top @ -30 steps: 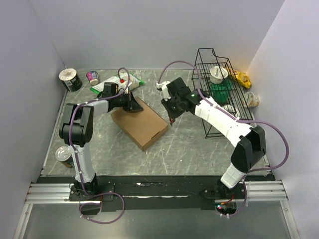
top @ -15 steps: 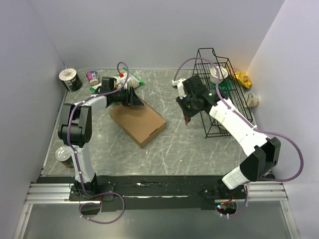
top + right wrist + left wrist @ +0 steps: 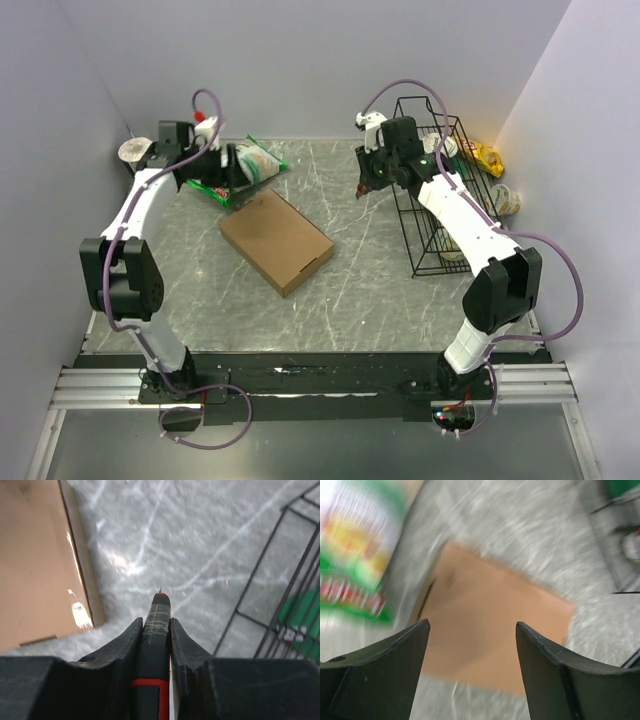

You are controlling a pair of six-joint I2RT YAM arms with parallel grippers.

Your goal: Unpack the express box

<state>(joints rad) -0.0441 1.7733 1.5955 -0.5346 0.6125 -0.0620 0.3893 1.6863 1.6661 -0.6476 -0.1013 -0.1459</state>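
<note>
Right gripper (image 3: 156,624) clamps a red-tipped tool (image 3: 150,695), plain only from its wrist; left gripper (image 3: 472,626) gapes wide, empty, far left, facing the express box (image 3: 276,240).

Blur is smearing the left wrist view: the snack bag (image 3: 355,555) beside the express box (image 3: 495,635) is showing only green, yellow and red streaks, its print unreadable. In the right wrist view the box is running off the left and top edges, and the red-tipped tool (image 3: 154,625) beside it is disappearing down between the right fingers (image 3: 185,647).
</note>
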